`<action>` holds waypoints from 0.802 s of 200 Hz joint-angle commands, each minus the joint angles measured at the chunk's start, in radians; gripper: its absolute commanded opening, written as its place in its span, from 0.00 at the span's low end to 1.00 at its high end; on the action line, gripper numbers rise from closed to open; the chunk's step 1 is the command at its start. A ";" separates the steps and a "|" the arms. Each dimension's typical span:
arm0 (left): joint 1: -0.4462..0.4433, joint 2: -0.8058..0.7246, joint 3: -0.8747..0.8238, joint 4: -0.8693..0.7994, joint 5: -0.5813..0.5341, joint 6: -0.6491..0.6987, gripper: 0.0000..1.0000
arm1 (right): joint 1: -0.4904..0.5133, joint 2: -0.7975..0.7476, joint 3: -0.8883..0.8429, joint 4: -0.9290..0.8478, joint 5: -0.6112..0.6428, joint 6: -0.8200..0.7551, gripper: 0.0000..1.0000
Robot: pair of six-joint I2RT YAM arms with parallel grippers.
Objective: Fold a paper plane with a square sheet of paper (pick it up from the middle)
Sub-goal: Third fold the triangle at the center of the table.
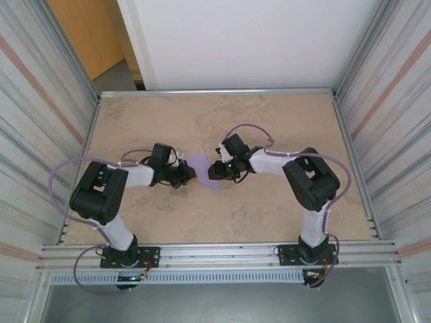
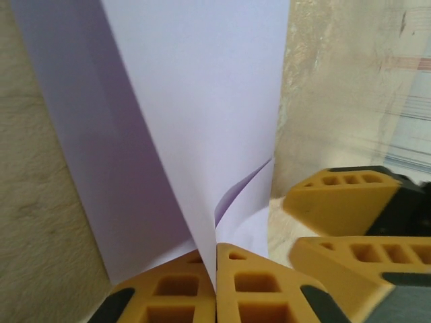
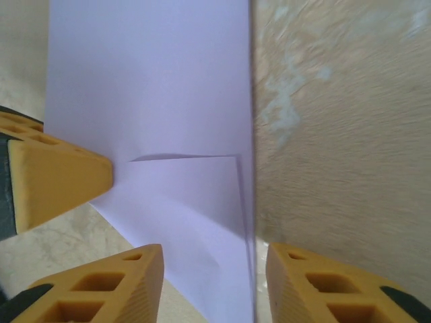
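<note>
The lavender sheet of paper [image 1: 201, 165] lies folded between the two grippers on the middle of the table. My left gripper [image 1: 186, 176] is shut on it. In the left wrist view the yellow fingertips [image 2: 215, 254] pinch a folded edge of the paper [image 2: 195, 114], and a loose flap curls beside them. My right gripper [image 1: 215, 169] is open. Its fingers [image 3: 214, 261] stand either side of the paper's lower corner [image 3: 168, 101] without touching it. A folded flap with a crease shows there. I cannot tell whether it has the paper plane's pointed shape.
The beige tabletop [image 1: 269, 215] lies below, framed by metal rails [image 1: 215, 91] and corrugated side walls. The right gripper's yellow fingers [image 2: 343, 195] sit close beside the left fingers. One left finger [image 3: 60, 178] shows at the left of the right wrist view.
</note>
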 commanded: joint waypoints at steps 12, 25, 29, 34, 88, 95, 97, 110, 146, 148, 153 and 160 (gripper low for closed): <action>-0.004 -0.049 0.039 -0.075 -0.037 -0.035 0.08 | 0.051 -0.120 -0.034 -0.012 0.222 -0.189 0.49; -0.009 -0.057 0.062 -0.121 -0.055 -0.043 0.08 | 0.091 -0.137 -0.054 0.009 0.285 -0.256 0.48; -0.011 -0.059 0.073 -0.138 -0.059 -0.047 0.08 | 0.103 -0.139 -0.060 0.017 0.309 -0.277 0.48; -0.014 -0.058 0.082 -0.160 -0.065 -0.049 0.08 | 0.121 -0.142 -0.066 0.028 0.330 -0.299 0.48; -0.019 -0.059 0.140 -0.244 -0.065 -0.099 0.08 | 0.235 -0.137 -0.146 0.210 0.382 -0.418 0.44; -0.020 -0.058 0.144 -0.251 -0.063 -0.104 0.08 | 0.242 -0.127 -0.151 0.229 0.388 -0.425 0.43; -0.020 -0.057 0.146 -0.251 -0.062 -0.105 0.08 | 0.242 -0.124 -0.151 0.234 0.390 -0.426 0.43; -0.020 -0.057 0.154 -0.264 -0.061 -0.108 0.08 | 0.250 -0.104 -0.149 0.253 0.409 -0.432 0.41; -0.022 -0.063 0.162 -0.280 -0.060 -0.117 0.08 | 0.256 -0.072 -0.148 0.294 0.438 -0.452 0.39; -0.023 -0.063 0.163 -0.281 -0.058 -0.116 0.08 | 0.256 -0.071 -0.148 0.295 0.436 -0.453 0.39; -0.023 -0.064 0.163 -0.281 -0.059 -0.118 0.08 | 0.255 -0.066 -0.147 0.299 0.435 -0.457 0.39; -0.023 -0.066 0.163 -0.280 -0.060 -0.119 0.08 | 0.256 -0.064 -0.146 0.301 0.433 -0.461 0.38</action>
